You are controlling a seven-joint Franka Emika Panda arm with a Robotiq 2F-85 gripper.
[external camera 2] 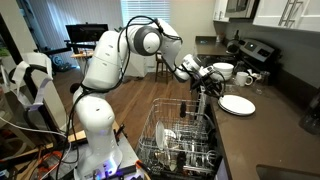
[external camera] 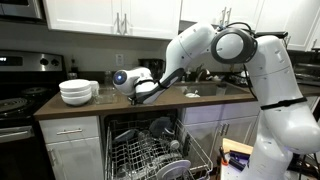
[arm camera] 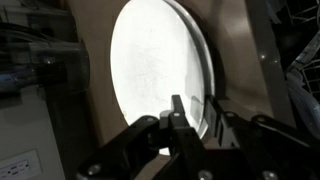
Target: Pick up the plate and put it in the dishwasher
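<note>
Jaws apart, gripper (arm camera: 196, 110) astride rim of plate (arm camera: 150, 80), flat on counter (external camera 2: 255, 130) nr dishwasher (external camera 2: 180, 140).

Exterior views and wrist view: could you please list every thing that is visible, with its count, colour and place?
plate: one, white, flat on the counter
bowls: one stack, white, on the counter near the stove
counter: one, brown, above the dishwasher
dishwasher: one, dark inside, open under the counter
rack: one, grey-white wire, pulled out of the dishwasher
stove: one, black, beside the counter
cabinets: several, white, above the counter
robot arm: one, white, reaching over the counter
end effector: one, dark, at the plate's rim; open or shut is unclear
</note>
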